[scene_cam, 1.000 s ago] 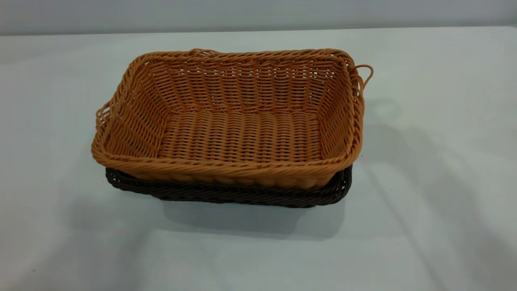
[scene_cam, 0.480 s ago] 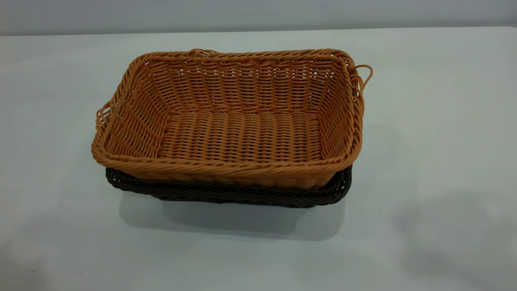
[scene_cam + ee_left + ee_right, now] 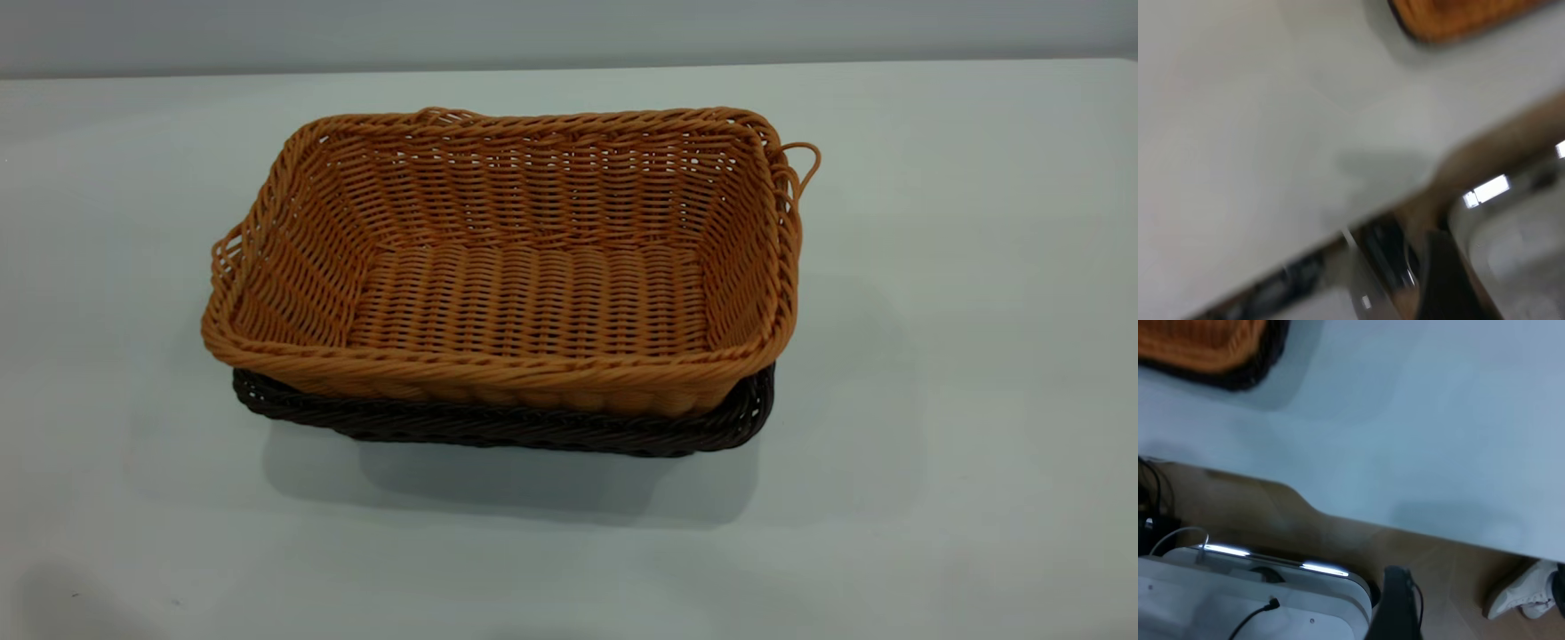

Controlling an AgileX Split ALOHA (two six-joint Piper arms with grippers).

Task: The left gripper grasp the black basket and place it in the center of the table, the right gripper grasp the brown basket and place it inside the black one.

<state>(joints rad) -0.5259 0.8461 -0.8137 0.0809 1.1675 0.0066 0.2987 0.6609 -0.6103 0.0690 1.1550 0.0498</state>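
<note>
Brown basket (image 3: 524,267): nested upright inside the black basket (image 3: 533,428), whose dark rim shows beneath it, at the middle of the white tabletop (image 3: 960,373). Left pincer and right pincer: neither visible in any view, so jaw state cannot be told; both wrist cameras show the baskets far off.

The brown basket (image 3: 524,267), an orange-tan woven wicker tray with flared sides, a braided rim and small loop handles, sits upright, nested inside the black basket (image 3: 533,431). Of the dark one, only its braided rim shows, along the near side and at the near right corner. The 2 baskets rest together on the white table (image 3: 960,373), near its middle.
</note>
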